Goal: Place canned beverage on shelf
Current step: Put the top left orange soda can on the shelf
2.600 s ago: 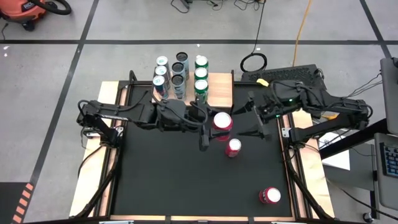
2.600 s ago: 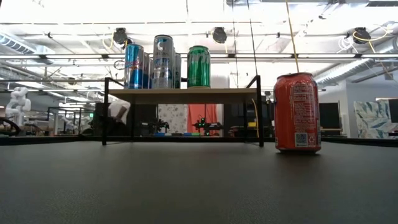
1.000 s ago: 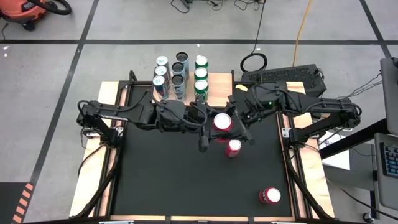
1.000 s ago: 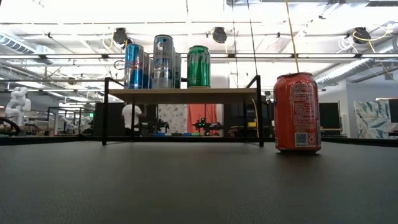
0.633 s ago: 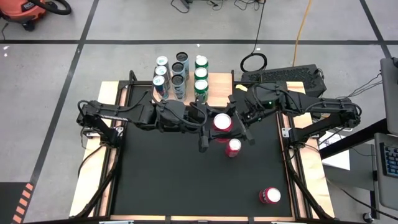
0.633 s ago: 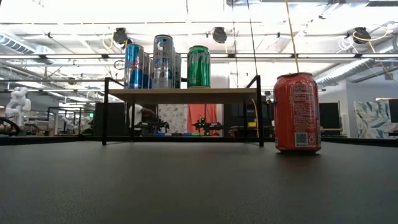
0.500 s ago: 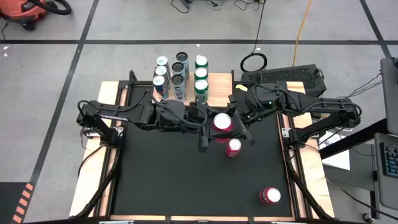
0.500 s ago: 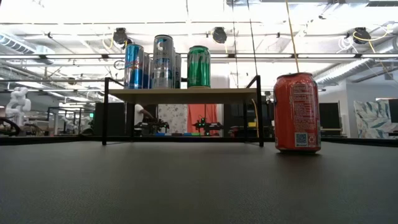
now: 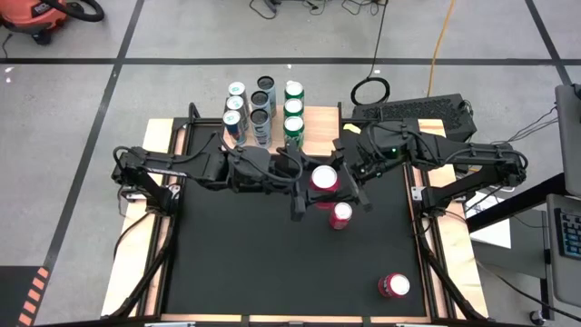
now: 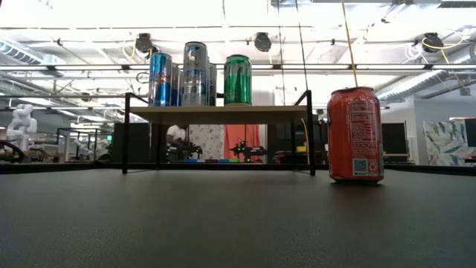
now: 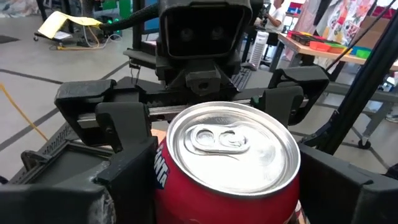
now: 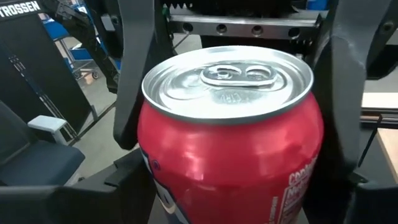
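**A:** What do we have nearest us?

**B:** The front red can (image 9: 393, 286) stands alone at the near right corner of the table (image 9: 236, 263). The second red can (image 9: 340, 215) stands upright farther in, near the middle. Neither has moved in the last few seconds, and nothing touches them.

**A:** And just past that one?

**B:** That is where we see the change. The held red can (image 9: 324, 178) sits between both arms. A couple of seconds ago only the left end effector (image 9: 301, 184) was at it, and the right end effector (image 9: 350, 178) hung well apart with its fingers spread. Now the right one is in from the other side, its fingers against the can's sides.

**A:** So which one is carrying it?

**B:** From the wrist views we judge the right end effector to be closed on the can. The left fingers also flank it closely, and we cannot tell whether they grip or have let go. The can is missing from the low view, so we take it to be lifted off the table.

**A:** What does that mean for the task?

**B:** We read it as a handover, left to right, not yet finished. The shelf (image 9: 320, 123) lies beyond at the far edge. The shelved cans (image 9: 263, 107) fill its left part in three rows, and the bare wood on its right looks like the open spot.
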`<action>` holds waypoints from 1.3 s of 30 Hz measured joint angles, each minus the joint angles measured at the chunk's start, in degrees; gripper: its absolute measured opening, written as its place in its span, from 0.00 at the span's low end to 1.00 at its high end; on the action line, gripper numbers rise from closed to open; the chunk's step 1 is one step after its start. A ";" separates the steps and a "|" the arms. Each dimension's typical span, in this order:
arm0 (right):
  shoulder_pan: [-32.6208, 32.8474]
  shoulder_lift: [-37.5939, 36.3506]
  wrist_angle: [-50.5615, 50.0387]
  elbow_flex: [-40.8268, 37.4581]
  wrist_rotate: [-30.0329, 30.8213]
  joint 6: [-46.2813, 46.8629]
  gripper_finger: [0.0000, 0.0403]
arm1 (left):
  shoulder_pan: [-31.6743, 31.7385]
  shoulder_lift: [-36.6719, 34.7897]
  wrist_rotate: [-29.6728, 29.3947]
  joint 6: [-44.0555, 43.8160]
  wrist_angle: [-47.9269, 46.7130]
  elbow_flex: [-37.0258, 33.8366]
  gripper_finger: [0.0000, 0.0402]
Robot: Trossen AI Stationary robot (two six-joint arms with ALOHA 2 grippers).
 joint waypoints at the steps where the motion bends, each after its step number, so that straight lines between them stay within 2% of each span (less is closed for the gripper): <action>1: -0.02 0.00 -0.09 0.00 0.12 -0.12 0.72 | 0.00 0.00 -0.12 -0.02 0.00 0.00 0.84; 14: -0.22 0.00 -1.15 -0.07 0.01 -0.23 0.72 | -0.30 -1.01 -1.96 -0.42 0.07 0.00 0.88; 22: -1.31 -0.15 -1.71 -0.07 -0.15 -0.16 0.72 | -0.59 -4.40 -8.29 0.27 -0.15 0.00 0.88; 32: -8.05 -0.96 -1.44 -0.07 0.00 -3.02 0.71 | -1.07 -8.65 -14.02 -0.32 -2.33 0.02 0.88; 39: -13.94 -1.14 1.55 -0.07 0.01 -3.50 0.71 | -1.46 -11.94 -14.97 -5.24 -11.31 0.02 0.88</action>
